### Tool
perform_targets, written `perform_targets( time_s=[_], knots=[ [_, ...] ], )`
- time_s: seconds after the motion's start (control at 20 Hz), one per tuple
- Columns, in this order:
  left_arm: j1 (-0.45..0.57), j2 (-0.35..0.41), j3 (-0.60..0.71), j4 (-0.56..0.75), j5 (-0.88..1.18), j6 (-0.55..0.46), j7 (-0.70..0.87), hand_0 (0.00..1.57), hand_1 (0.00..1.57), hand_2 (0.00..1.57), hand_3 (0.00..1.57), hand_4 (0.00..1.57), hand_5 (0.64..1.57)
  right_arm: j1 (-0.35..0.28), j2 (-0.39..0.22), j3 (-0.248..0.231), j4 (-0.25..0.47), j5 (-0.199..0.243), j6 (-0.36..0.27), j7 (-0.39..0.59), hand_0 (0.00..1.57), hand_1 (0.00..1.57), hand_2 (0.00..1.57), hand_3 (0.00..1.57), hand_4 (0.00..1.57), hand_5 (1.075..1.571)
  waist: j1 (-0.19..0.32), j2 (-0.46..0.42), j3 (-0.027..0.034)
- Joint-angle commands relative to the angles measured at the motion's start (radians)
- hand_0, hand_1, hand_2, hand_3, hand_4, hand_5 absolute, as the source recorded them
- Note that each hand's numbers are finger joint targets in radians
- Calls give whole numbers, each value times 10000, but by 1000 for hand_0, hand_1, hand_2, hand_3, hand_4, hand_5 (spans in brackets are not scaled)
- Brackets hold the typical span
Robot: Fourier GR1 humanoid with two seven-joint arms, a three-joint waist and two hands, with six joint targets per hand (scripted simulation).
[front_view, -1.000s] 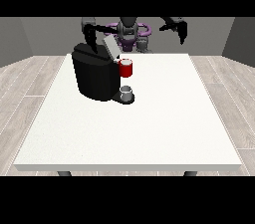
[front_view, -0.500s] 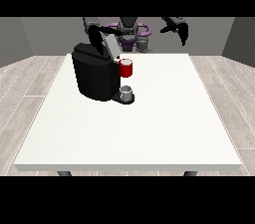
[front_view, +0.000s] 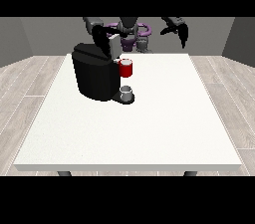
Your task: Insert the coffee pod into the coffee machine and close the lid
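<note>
The black coffee machine [front_view: 95, 76] stands on the table's far left part. A pale grey lid piece [front_view: 115, 45] shows at its top, tilted up. The hand at the view's left [front_view: 103, 41] is right over the machine's top, against that lid piece. A red thing at the machine [front_view: 126, 67] sits at its front. Below it a small grey thing [front_view: 126, 91] rests on the machine's base. The hand at the view's right [front_view: 180, 30] is raised above the table's far edge, its fingers hanging down straight and holding nothing.
The white table [front_view: 149, 128] spreads wide towards the camera and to the right of the machine. The robot's purple and grey torso [front_view: 130, 34] is behind the far edge.
The hand at the view's left has come down slightly onto the machine's top by the lid piece. The hand at the view's right has stayed raised, with little shift.
</note>
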Motion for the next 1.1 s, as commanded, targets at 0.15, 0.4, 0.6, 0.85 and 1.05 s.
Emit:
perform_targets(
  time_s=[0.15, 0.4, 0.6, 0.85, 1.05],
  knots=[
    [-516, 190, 48, -118, 73, -12, 433, 0, 0, 0, 0, 385, 1571, -810, 391, 567, -102, 408, -1, -245, 0, 0, 0, 0, 0, 1571, 289, 226, -51],
    [-75, 66, -220, 134, -188, -28, -311, 0, 0, 0, 0, 383, 1571, -1088, 462, 1028, -513, 964, -347, 51, 0, 0, 0, 0, 0, 1571, 740, 397, -56],
    [-632, -239, -419, 159, -179, 74, -285, 0, 0, 0, 0, 331, 1571, -1932, 82, 1020, -940, 1057, -314, 899, 0, 0, 0, 0, 203, 1571, 1113, 657, -58],
    [-805, -165, -603, 138, -205, -174, -417, 0, 0, 0, 0, 407, 1571, -2121, -71, 1095, -1464, 1445, -805, 1484, 0, 0, 0, 0, 241, 1571, 1855, 1026, -56],
    [-1181, -31, -587, 80, -65, -407, -386, 0, 0, 0, 0, 382, 1571, -2352, -397, 904, -1934, 1224, -553, 2123, 0, 0, 0, 0, 102, 1571, 2287, 1231, -51]
  ],
)
